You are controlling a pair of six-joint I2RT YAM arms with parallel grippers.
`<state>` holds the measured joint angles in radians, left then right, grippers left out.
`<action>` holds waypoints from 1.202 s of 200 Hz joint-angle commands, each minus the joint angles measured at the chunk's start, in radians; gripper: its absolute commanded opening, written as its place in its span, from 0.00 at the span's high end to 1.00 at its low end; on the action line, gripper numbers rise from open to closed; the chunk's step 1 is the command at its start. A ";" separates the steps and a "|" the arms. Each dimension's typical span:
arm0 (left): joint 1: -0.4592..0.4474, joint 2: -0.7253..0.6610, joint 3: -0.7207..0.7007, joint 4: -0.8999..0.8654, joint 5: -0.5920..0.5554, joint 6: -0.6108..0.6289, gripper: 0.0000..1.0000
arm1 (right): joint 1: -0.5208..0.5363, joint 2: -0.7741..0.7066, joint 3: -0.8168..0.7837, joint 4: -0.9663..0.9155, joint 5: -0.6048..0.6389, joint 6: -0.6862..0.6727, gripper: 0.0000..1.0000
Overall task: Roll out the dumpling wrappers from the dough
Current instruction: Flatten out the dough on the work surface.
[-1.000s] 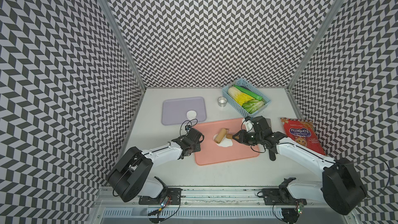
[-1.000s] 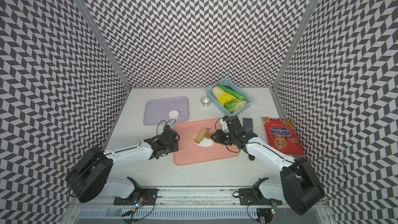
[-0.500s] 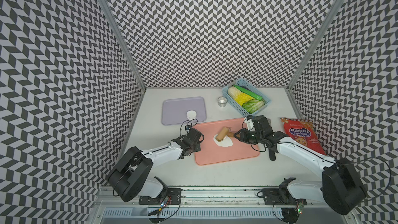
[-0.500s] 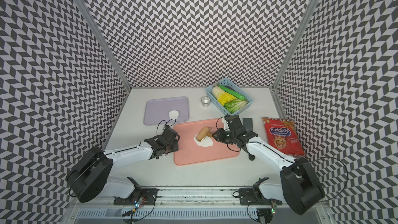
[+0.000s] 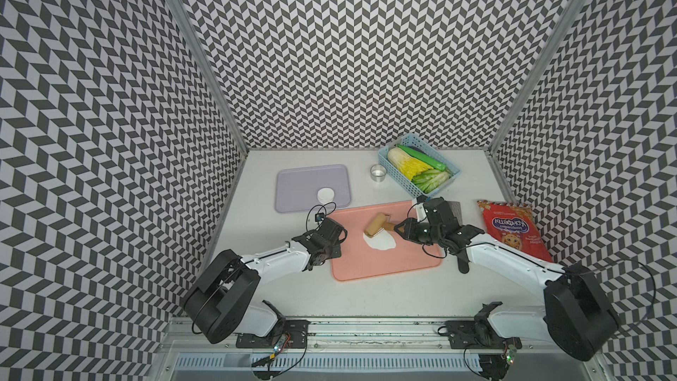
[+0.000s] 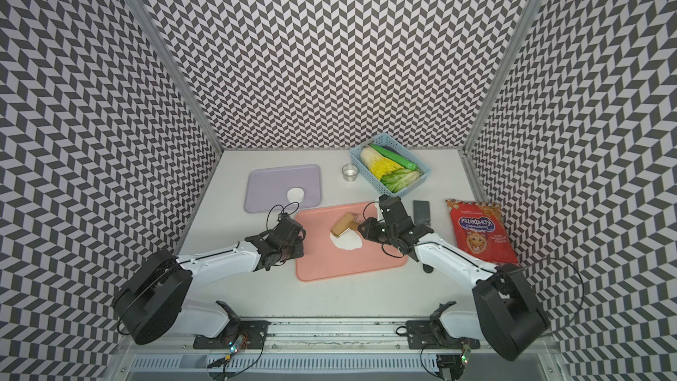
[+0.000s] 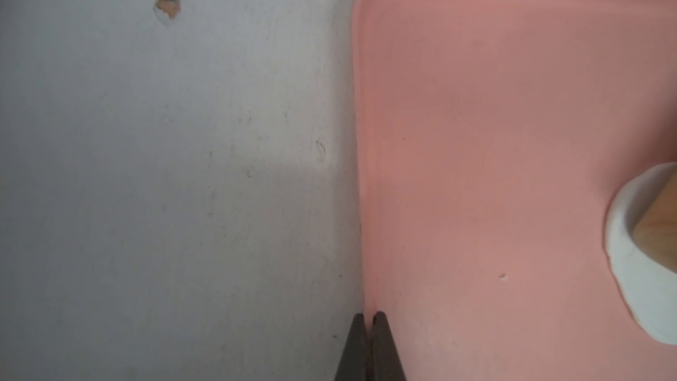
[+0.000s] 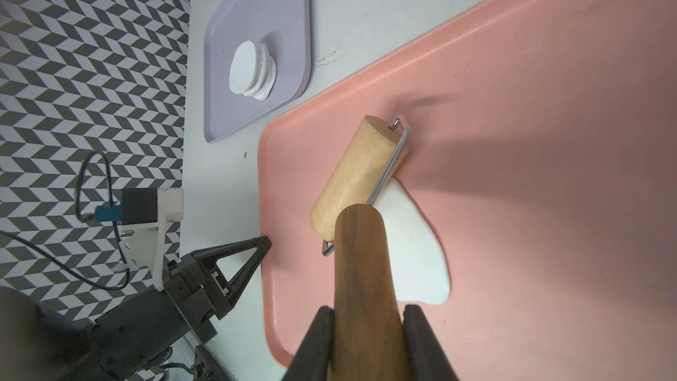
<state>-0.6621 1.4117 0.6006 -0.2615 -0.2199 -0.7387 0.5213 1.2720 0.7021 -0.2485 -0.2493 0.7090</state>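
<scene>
Across the pink tray [image 5: 384, 262], our right arm [image 5: 505, 262] stretches low, right gripper [image 8: 368, 315] clamped on the pastry roller [image 8: 353, 177] handle, drum resting on the flattened dough [image 8: 414, 251] mid-tray. Our left gripper [image 7: 370, 318], fingers pressed together, touches the tray's rim. Dumpling wrappers [image 8: 249, 67] sit stacked on the lilac tray [image 8: 263, 1].

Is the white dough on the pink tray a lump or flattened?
Flattened: the irregular white dough lies as a thin sheet on the pink tray, partly under the wooden roller.
</scene>
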 commanded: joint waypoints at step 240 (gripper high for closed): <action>-0.011 0.015 -0.012 -0.050 0.008 0.032 1.00 | 0.020 0.045 -0.098 -0.215 0.194 0.070 1.00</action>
<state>-0.6617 1.4117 0.6006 -0.2611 -0.2195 -0.7383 0.5449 1.2903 0.6239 -0.1032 -0.1974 0.7887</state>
